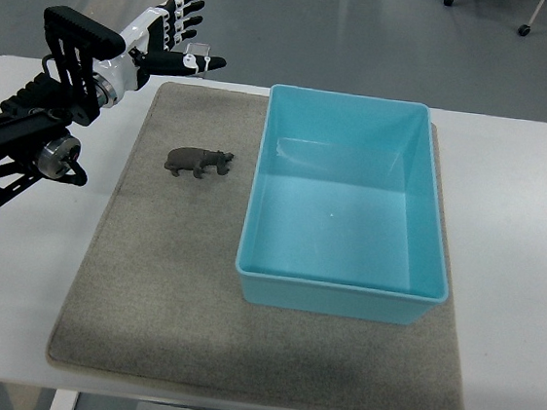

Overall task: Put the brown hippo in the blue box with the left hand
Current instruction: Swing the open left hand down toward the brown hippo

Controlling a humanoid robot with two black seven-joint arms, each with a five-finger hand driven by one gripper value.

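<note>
A small brown hippo (199, 163) stands on the grey mat (148, 280), just left of the blue box (347, 205). The box is an open light-blue tub with nothing inside it. My left hand (179, 36) hovers over the far left corner of the mat, up and to the left of the hippo and well apart from it. Its fingers are spread and it holds nothing. The left arm comes in from the left edge. The right arm does not show.
The mat lies on a white table (524, 241). Grey floor lies beyond the table's far edge, with chair castors (523, 30) at the top right.
</note>
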